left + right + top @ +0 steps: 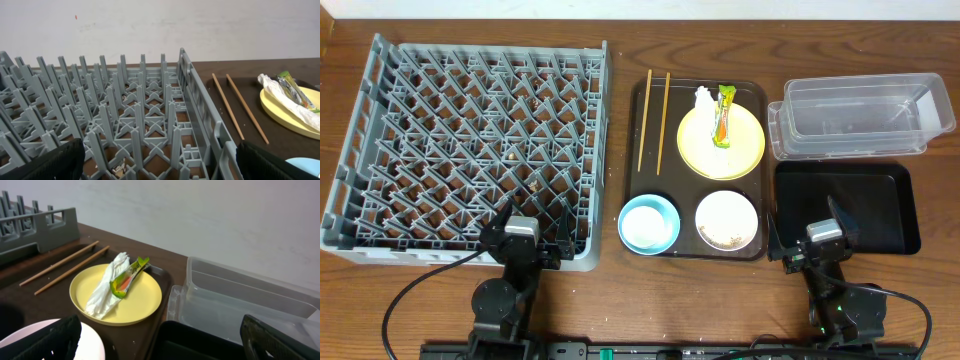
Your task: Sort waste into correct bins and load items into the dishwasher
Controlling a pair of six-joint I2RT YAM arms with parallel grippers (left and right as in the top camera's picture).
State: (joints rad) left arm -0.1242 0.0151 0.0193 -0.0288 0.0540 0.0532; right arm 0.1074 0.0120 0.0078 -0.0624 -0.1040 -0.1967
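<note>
The yellow plate [721, 142] on the brown serving tray [635, 190] carries the white napkin [704, 98] and the green-and-orange wrapper [723, 113]; both show in the right wrist view, napkin [106, 291], wrapper [128, 276]. Two chopsticks [653, 120] lie at the tray's left. The light blue bowl [648, 222] and the white bowl [726, 220] with crumbs sit at the tray's front. The grey dish rack [470, 145] is left. The clear tub [855, 117] and black tray [845, 205] are right. My left gripper [534, 228] is open over the rack's front edge. My right gripper [807, 232] is open over the black tray's front left.
The wall runs along the table's far edge. A few crumbs lie under the rack's lattice. Both arm bases and their cables sit at the table's front edge.
</note>
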